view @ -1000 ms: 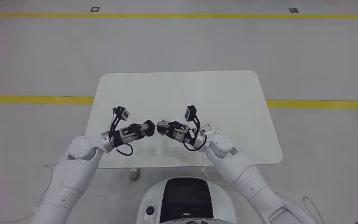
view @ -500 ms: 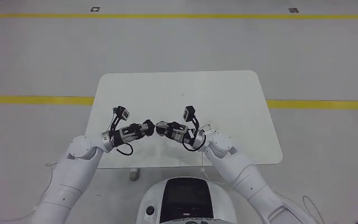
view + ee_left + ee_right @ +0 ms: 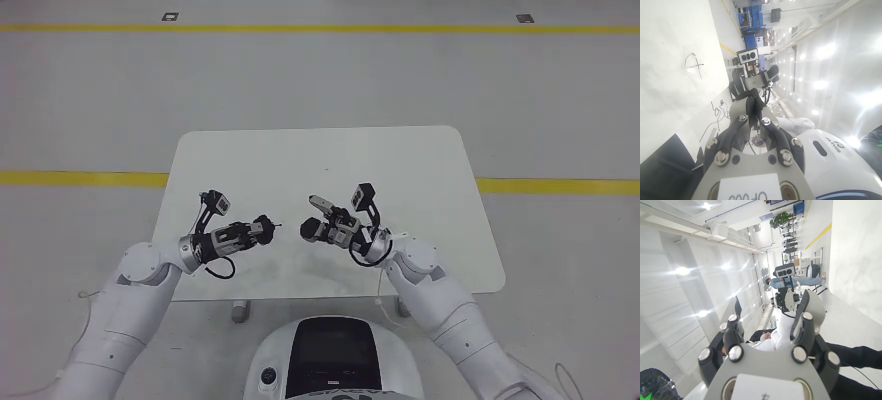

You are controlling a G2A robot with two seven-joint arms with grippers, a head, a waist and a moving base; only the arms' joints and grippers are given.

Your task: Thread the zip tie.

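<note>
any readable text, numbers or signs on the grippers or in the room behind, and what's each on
"N": white sign among the blue racks.
Paper label on the base of the left gripper: upside down, cut by the picture's edge, not surely readable.
White tag on the base of the right gripper: almost wholly cut off, unreadable.

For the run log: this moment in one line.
left gripper shut | right gripper open, apart from left | zip tie in a loop

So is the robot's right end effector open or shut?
Open. The right end effector has its two fingers spread wide apart in its wrist view, with nothing gripped between them.
</note>
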